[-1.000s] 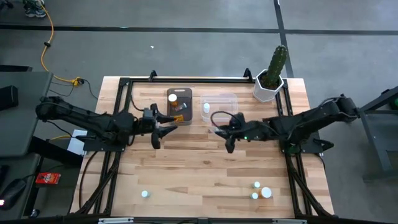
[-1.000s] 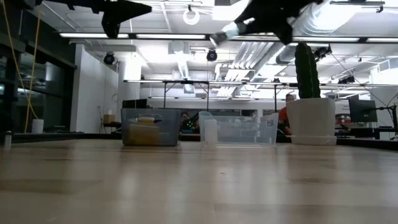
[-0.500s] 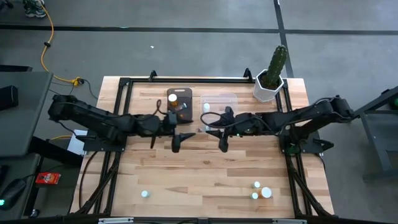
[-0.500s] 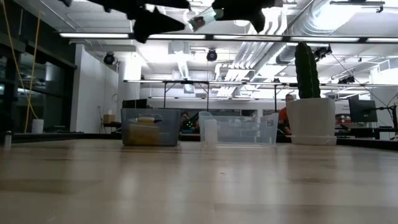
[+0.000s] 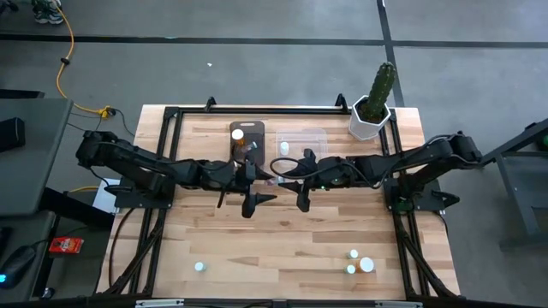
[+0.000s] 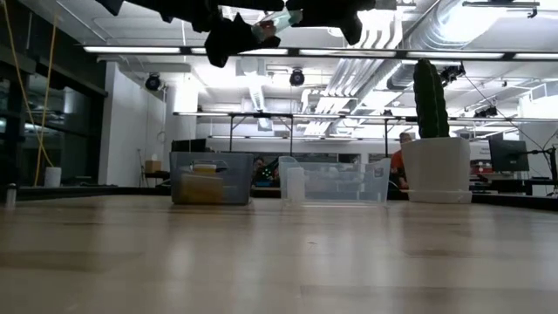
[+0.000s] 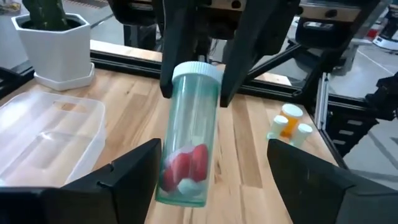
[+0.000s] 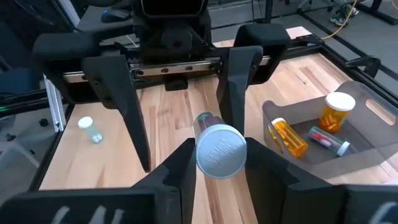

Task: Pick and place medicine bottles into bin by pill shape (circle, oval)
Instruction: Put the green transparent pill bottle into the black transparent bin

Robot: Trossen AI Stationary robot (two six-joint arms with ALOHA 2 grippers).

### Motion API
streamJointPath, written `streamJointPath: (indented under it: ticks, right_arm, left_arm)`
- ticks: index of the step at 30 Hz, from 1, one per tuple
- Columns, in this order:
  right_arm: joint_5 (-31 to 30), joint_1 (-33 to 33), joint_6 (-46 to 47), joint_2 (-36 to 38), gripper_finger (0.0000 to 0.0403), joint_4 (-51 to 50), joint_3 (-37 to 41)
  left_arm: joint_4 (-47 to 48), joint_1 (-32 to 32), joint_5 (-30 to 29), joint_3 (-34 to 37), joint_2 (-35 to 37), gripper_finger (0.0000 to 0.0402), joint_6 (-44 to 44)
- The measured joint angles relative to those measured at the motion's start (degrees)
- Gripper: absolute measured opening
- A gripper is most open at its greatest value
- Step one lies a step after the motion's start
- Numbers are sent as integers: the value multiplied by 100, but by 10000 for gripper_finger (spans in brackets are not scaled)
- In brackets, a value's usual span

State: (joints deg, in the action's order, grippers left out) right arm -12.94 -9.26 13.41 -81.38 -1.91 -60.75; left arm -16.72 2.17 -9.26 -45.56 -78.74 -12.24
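Left wrist view: clear bottle (image 7: 186,137) with red pills inside, pinched at its white cap by the right gripper (image 7: 193,74), up in the air over the middle of the desk (image 7: 261,149). Left gripper (image 7: 211,180) facing it, fingers (image 7: 134,168) wide apart on either side of the bottle, not touching it. High view: smoky bin (image 5: 247,137) and clear bin (image 5: 301,142) side by side behind the grippers, bottles in both. Small bottles (image 5: 360,263) near the front edge.
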Motion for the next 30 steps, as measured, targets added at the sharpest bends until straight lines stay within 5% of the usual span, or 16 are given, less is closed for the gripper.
streamJointPath:
  ticks: [30]
  right_arm:
    - [153, -7, -192, 0, 97, 15, 0]
  left_arm:
    - [-104, -4, 102, 0, -2, 108, -107]
